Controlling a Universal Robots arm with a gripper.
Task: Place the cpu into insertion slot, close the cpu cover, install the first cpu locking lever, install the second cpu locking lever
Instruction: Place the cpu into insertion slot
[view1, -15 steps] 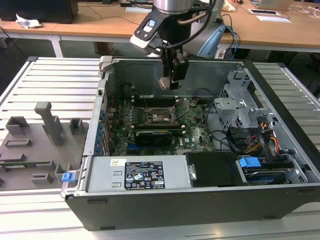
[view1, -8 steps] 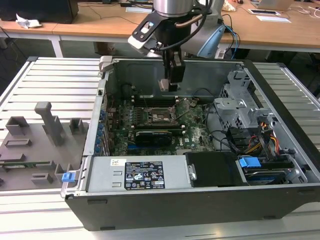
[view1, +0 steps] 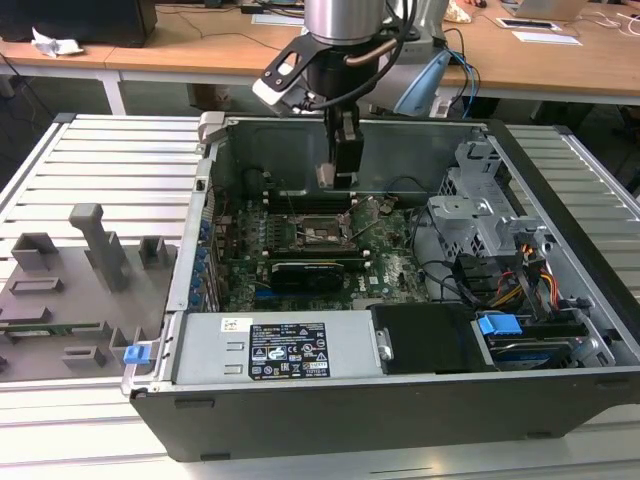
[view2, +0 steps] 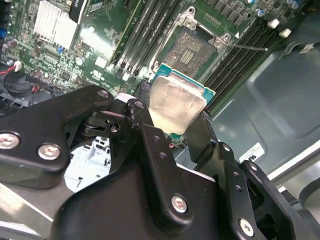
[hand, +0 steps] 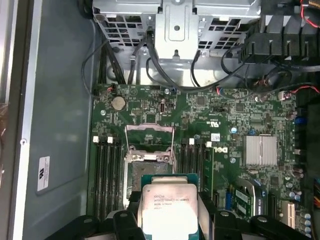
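Over the green motherboard we see the cpu pinched between our jaws, open socket just beyond them.

My arm hangs upright above my tool, the silver last section vertical and the black wrist housing directly under it. The tool points straight down from the wrist. Its two fingers are drawn in on the cpu, one on each of two opposite edges. The chip sits clamped between the tips, just beyond them, its flat silver top open to both wrist views. Behind the tips, the black finger links spread out to either side of the grip.
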